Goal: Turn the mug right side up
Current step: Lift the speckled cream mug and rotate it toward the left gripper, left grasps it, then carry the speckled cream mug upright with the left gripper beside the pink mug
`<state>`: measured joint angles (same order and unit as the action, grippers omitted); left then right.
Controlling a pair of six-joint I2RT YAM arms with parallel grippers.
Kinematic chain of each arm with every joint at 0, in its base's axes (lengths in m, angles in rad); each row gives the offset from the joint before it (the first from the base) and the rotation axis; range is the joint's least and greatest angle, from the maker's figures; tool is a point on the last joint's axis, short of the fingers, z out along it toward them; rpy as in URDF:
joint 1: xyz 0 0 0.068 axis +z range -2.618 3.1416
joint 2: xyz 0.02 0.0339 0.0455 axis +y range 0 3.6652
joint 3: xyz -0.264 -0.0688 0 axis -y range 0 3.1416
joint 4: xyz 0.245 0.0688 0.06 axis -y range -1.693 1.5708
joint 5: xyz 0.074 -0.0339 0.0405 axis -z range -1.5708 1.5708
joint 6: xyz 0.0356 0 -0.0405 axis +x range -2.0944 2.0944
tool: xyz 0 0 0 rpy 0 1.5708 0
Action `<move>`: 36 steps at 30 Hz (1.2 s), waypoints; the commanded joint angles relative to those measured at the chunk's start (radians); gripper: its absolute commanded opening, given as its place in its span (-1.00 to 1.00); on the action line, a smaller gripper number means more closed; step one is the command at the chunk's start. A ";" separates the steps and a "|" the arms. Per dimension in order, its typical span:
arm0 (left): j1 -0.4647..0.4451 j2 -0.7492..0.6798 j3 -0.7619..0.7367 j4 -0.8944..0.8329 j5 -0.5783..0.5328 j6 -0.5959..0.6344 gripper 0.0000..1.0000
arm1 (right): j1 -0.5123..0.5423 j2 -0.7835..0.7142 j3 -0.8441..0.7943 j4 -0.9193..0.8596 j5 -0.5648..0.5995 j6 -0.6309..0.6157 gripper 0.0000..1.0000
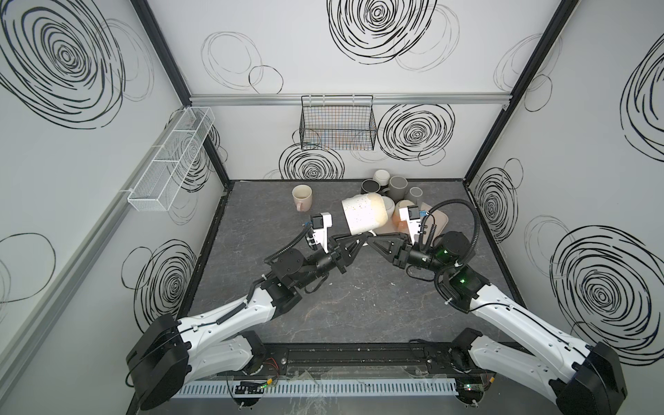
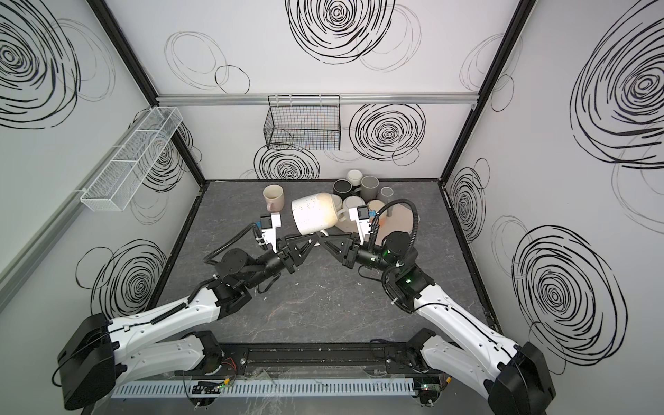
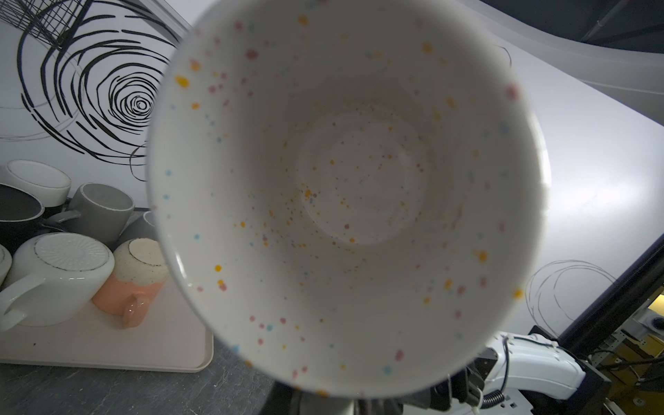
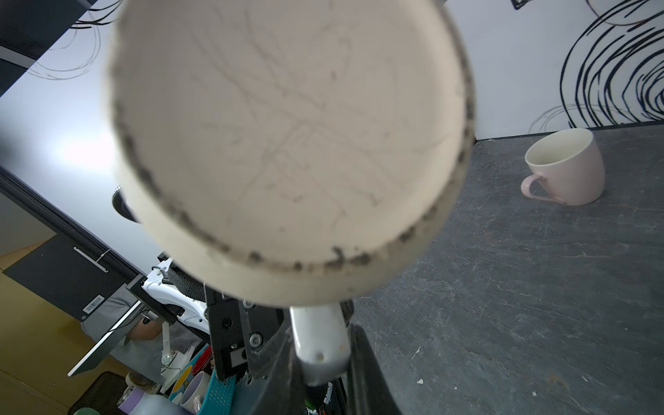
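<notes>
A white mug [image 1: 363, 215] [image 2: 312, 213] with coloured speckles hangs in the air on its side, above the table's middle back. Its mouth fills the left wrist view, mug [image 3: 345, 194]; its unglazed base fills the right wrist view, mug [image 4: 287, 143]. The handle points down. My right gripper [image 1: 372, 240] [image 2: 323, 240] [image 4: 319, 345] is shut on that white handle. My left gripper [image 1: 361, 240] [image 2: 313, 240] [image 3: 327, 402] meets it tip to tip from the other side, shut on the same handle just under the rim. The mug hides most of the left fingers in the left wrist view.
A pale pink mug [image 1: 301, 196] [image 4: 564, 169] stands upright at the back left. A beige tray [image 1: 438, 219] [image 3: 107, 345] holds upside-down mugs at the back right, with grey and dark mugs [image 1: 390, 187] behind it. A black wire basket [image 1: 337, 122] and a white mesh basket [image 1: 172, 158] hang on the walls.
</notes>
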<state>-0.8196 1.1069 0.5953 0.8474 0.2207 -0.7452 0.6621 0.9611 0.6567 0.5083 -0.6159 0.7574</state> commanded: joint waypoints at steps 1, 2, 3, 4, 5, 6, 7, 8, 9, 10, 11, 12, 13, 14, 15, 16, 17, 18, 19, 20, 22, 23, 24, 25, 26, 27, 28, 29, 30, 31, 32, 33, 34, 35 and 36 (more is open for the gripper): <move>-0.001 -0.014 0.003 0.103 0.022 -0.021 -1.00 | 0.009 -0.023 0.044 0.027 0.030 -0.059 -0.91; 0.000 -0.017 0.001 0.099 0.018 -0.022 -1.00 | 0.008 -0.022 0.046 0.022 0.034 -0.059 -0.79; 0.001 -0.021 0.000 0.096 0.016 -0.022 -1.00 | 0.008 -0.021 0.049 0.016 0.039 -0.060 -0.69; 0.003 -0.026 -0.001 0.089 0.014 -0.022 -1.00 | 0.009 -0.021 0.050 0.008 0.047 -0.063 -0.62; 0.005 -0.032 -0.003 0.081 0.010 -0.022 -1.00 | 0.008 -0.021 0.052 -0.001 0.058 -0.066 -0.59; 0.006 -0.038 -0.006 0.072 0.005 -0.021 -1.00 | 0.008 -0.021 0.052 -0.008 0.067 -0.071 -0.58; 0.009 -0.046 -0.009 0.059 -0.006 -0.022 -1.00 | 0.008 -0.021 0.051 -0.013 0.079 -0.074 -0.58; 0.011 -0.055 -0.013 0.051 -0.018 -0.021 -1.00 | 0.009 -0.021 0.051 -0.019 0.089 -0.078 -0.58; 0.013 -0.064 -0.018 0.044 -0.028 -0.020 -1.00 | 0.008 -0.021 0.052 -0.025 0.095 -0.081 -0.55; 0.018 -0.071 -0.023 0.036 -0.038 -0.021 -1.00 | 0.008 -0.021 0.053 -0.030 0.099 -0.085 -0.47; 0.022 -0.077 -0.028 0.033 -0.044 -0.022 -1.00 | 0.010 -0.021 0.056 -0.038 0.103 -0.088 -0.38; 0.026 -0.082 -0.033 0.033 -0.048 -0.024 -1.00 | 0.010 -0.020 0.058 -0.045 0.105 -0.091 -0.32; 0.031 -0.085 -0.038 0.032 -0.051 -0.027 -1.00 | 0.010 -0.019 0.061 -0.054 0.108 -0.096 -0.27; 0.035 -0.089 -0.041 0.026 -0.055 -0.032 -1.00 | 0.011 -0.020 0.064 -0.063 0.112 -0.100 -0.23; 0.039 -0.090 -0.044 0.021 -0.059 -0.035 -1.00 | 0.013 -0.021 0.065 -0.073 0.118 -0.106 -0.21; 0.045 -0.094 -0.046 0.005 -0.068 -0.038 -1.00 | 0.011 -0.022 0.070 -0.086 0.125 -0.110 -0.19; 0.049 -0.099 -0.049 -0.012 -0.077 -0.039 -1.00 | 0.011 -0.025 0.073 -0.099 0.133 -0.117 -0.18; 0.054 -0.104 -0.052 -0.026 -0.082 -0.039 -1.00 | 0.011 -0.028 0.074 -0.109 0.140 -0.125 -0.18; 0.061 -0.109 -0.055 -0.046 -0.092 -0.042 -1.00 | 0.013 -0.031 0.075 -0.121 0.150 -0.137 -0.17; 0.068 -0.116 -0.060 -0.067 -0.105 -0.047 -1.00 | 0.013 -0.033 0.075 -0.133 0.157 -0.147 -0.17; 0.085 -0.131 -0.072 -0.116 -0.130 -0.062 -1.00 | 0.013 -0.040 0.072 -0.154 0.174 -0.172 -0.17; 0.099 -0.142 -0.075 -0.159 -0.146 -0.069 -1.00 | 0.013 -0.043 0.071 -0.171 0.194 -0.180 -0.18; 0.109 -0.153 -0.075 -0.209 -0.159 -0.069 -1.00 | 0.013 -0.045 0.073 -0.196 0.210 -0.185 -0.18; 0.121 -0.169 -0.070 -0.281 -0.178 -0.063 -1.00 | 0.013 -0.048 0.077 -0.231 0.237 -0.192 -0.19; 0.136 -0.185 -0.061 -0.377 -0.203 -0.054 -1.00 | 0.014 -0.050 0.084 -0.269 0.263 -0.198 -0.21; 0.150 -0.201 -0.053 -0.460 -0.222 -0.037 -1.00 | 0.014 -0.052 0.090 -0.304 0.284 -0.206 -0.22; 0.171 -0.217 -0.041 -0.551 -0.243 -0.015 -1.00 | 0.014 -0.053 0.100 -0.346 0.318 -0.217 -0.23; 0.195 -0.233 -0.027 -0.651 -0.271 0.003 -1.00 | 0.015 -0.050 0.118 -0.410 0.366 -0.213 -0.26; 0.216 -0.244 -0.016 -0.723 -0.287 0.025 -1.00 | 0.016 -0.047 0.137 -0.468 0.402 -0.206 -0.28; 0.245 -0.251 -0.002 -0.796 -0.297 0.055 -1.00 | 0.016 -0.043 0.155 -0.530 0.432 -0.210 -0.28; 0.274 -0.255 0.015 -0.863 -0.299 0.085 -1.00 | 0.016 -0.041 0.168 -0.576 0.453 -0.223 -0.26; 0.298 -0.256 0.030 -0.916 -0.302 0.114 -1.00 | 0.016 -0.040 0.177 -0.619 0.475 -0.233 -0.26; 0.321 -0.253 0.051 -0.973 -0.307 0.149 -1.00 | 0.016 -0.040 0.182 -0.661 0.514 -0.237 -0.26; 0.342 -0.247 0.073 -1.032 -0.317 0.183 -1.00 | 0.016 -0.041 0.183 -0.690 0.548 -0.234 -0.26; 0.354 -0.240 0.092 -1.078 -0.332 0.213 -1.00 | 0.016 -0.044 0.180 -0.715 0.585 -0.227 -0.26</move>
<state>-0.5014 0.8890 0.5793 -0.1406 -0.0463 -0.6651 0.6739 0.9291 0.8120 -0.0322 -0.1761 0.5503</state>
